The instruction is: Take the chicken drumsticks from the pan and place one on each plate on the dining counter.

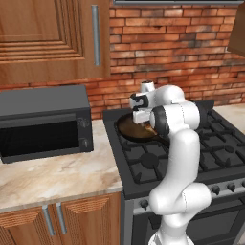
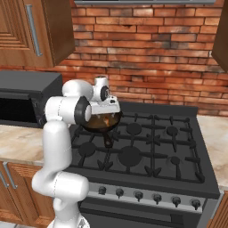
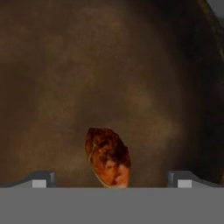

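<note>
Hand view: my claw (image 3: 111,178) with jaws wide apart, nothing held, still above pan (image 3: 65,65). Between fingertips, slightly left of middle, lies drumstick (image 3: 108,157). Risk, I judge: off-centre closing pushes meat aside, or fingertips scrape pan floor.

A matt, brownish, mottled pan (image 3: 109,65) floor lies beneath the gripper (image 3: 112,179), a rough, glazed golden-brown chicken drumstick (image 3: 108,159) between its wide-apart grey tips. Around the pan, the stove (image 2: 147,147) is matt black metal; behind it, rough red brick (image 2: 147,49); to the arm's left, polished marbled stone worktop (image 1: 52,177) and grained wooden cabinets (image 1: 43,38).
</note>
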